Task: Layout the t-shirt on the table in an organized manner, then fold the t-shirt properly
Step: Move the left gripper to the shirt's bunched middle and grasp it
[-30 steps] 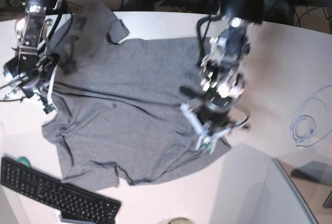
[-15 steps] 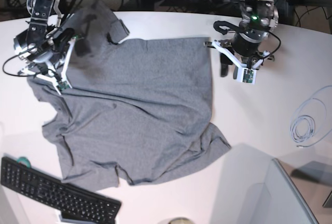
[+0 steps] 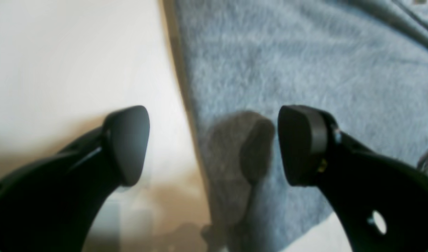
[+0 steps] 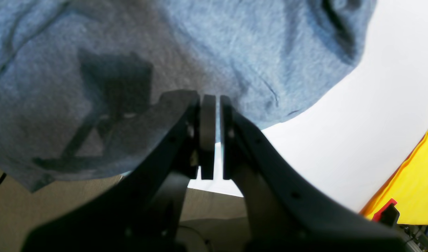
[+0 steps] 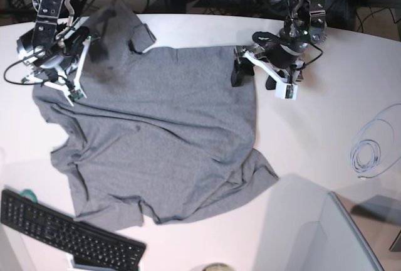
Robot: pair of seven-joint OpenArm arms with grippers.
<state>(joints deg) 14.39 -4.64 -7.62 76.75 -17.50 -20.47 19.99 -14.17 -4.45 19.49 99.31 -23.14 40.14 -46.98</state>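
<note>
We find the t-shirt spread across the middle of the table, mostly flat but rumpled, with creases running across its middle; this reads to us as the laying-out stage, not yet folding. Its far edge reaches toward the table's back rim, and its near hem lies close to the black keyboard.

Our left gripper hangs at the shirt's far corner with its jaws spread wide and nothing between them; in the left wrist view its fingers straddle the shirt's edge, one over bare table and one over cloth, which suits either letting the corner lie or reaching for a fresh hold on it. Our right gripper sits at the opposite far corner of the shirt with its jaws pressed nearly together; we cannot tell whether a thin fold of fabric is pinched between them.

The left wrist view is slightly soft, but the lie of the shirt's edge is clear. The neckline tag is not visible to us, and a coiled white cable lies well apart from the shirt.
</note>
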